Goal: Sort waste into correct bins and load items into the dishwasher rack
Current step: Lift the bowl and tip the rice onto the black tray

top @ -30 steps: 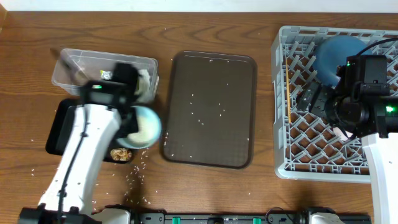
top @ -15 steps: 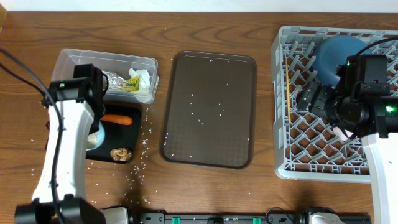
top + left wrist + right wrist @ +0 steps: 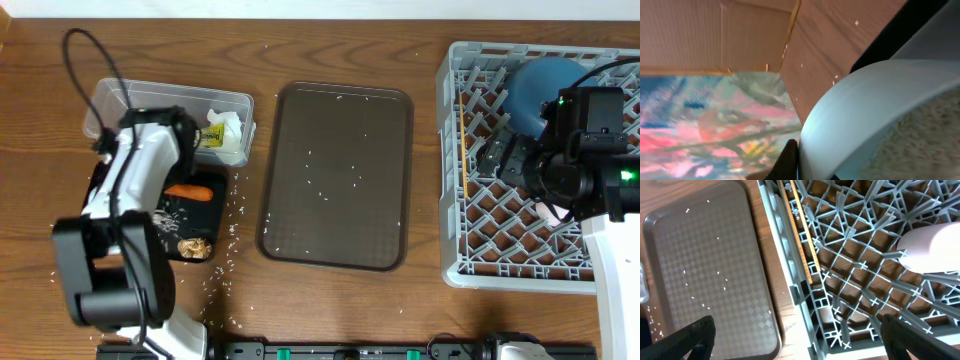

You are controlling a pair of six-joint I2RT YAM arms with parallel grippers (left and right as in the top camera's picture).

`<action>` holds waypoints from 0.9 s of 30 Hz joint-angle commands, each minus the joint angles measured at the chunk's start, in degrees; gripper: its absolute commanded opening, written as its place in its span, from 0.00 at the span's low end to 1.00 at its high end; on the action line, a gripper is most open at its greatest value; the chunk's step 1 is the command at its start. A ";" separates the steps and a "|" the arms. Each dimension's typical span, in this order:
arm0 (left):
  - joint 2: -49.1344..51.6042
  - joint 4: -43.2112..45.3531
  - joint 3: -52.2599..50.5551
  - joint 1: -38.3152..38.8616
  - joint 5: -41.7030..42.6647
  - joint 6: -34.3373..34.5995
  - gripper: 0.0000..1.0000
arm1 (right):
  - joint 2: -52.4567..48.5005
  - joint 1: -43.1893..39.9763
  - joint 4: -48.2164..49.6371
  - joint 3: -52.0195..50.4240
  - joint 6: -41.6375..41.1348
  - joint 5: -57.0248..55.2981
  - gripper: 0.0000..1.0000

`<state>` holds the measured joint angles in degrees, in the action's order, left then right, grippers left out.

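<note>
In the left wrist view the white bowl (image 3: pixel 875 115) fills the right side, tipped on edge, with white rice grains (image 3: pixel 925 135) clinging inside. My left gripper (image 3: pixel 792 165) is shut on its rim; one dark finger presses the outer wall. From overhead, the left arm (image 3: pixel 145 165) hides the bowl over the black tray (image 3: pixel 205 215), which holds the carrot (image 3: pixel 190 192), brown lump (image 3: pixel 193 246) and spilled rice (image 3: pixel 168 210). Tissue (image 3: pixel 230 127) and wrapper (image 3: pixel 208 136) lie in the clear tub (image 3: pixel 170 98). My right gripper (image 3: pixel 503 160) hangs open over the rack (image 3: pixel 452 200), near the chopsticks (image 3: pixel 800 235), pink cup (image 3: pixel 935 247) and blue dish (image 3: pixel 545 88).
The dark brown serving tray (image 3: pixel 335 175) lies mid-table with rice grains scattered on it. More grains dot the wood (image 3: pixel 225 265) beside the black tray. A cardboard box (image 3: pixel 715 35) stands off the table's left end.
My left arm swung left from beside the serving tray to the far side of the black tray, carrying the bowl and tipping it. Rice now lies on the black tray. The right arm stayed still.
</note>
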<state>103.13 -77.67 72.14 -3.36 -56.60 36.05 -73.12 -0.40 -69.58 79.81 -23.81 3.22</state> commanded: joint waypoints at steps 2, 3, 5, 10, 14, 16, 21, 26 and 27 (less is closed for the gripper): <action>2.82 -0.83 0.90 2.62 -6.05 1.27 0.06 | -0.17 1.22 0.15 0.22 0.74 0.22 0.99; 3.37 -1.25 0.90 3.17 -6.71 1.27 0.06 | -0.17 1.22 0.24 0.22 0.76 0.20 0.99; 3.96 -1.88 0.90 4.22 -8.76 1.14 0.06 | -0.17 1.22 0.42 0.22 0.74 0.22 0.99; 4.09 1.07 0.90 4.55 -11.56 -0.42 0.06 | -0.17 1.22 0.44 0.22 0.74 0.22 0.99; 4.09 4.17 0.90 4.28 -13.31 -9.09 0.06 | -0.17 1.22 0.33 0.22 0.76 0.22 0.99; 4.09 2.51 0.90 4.42 -15.47 -9.11 0.07 | -0.17 1.22 0.37 0.22 0.76 0.22 0.99; 3.78 2.62 0.81 5.38 -16.87 -5.35 0.06 | -0.17 1.22 0.61 0.22 0.74 0.24 0.99; 5.16 1.70 0.42 5.16 -16.41 -10.12 0.06 | -0.17 1.22 0.55 0.22 0.74 0.22 0.99; 5.07 1.68 0.42 5.40 -16.28 -8.15 0.06 | -0.17 1.22 0.55 0.22 0.74 0.22 0.99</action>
<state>107.33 -75.40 72.14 1.74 -71.13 27.57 -73.12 -0.40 -69.17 79.81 -23.64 3.22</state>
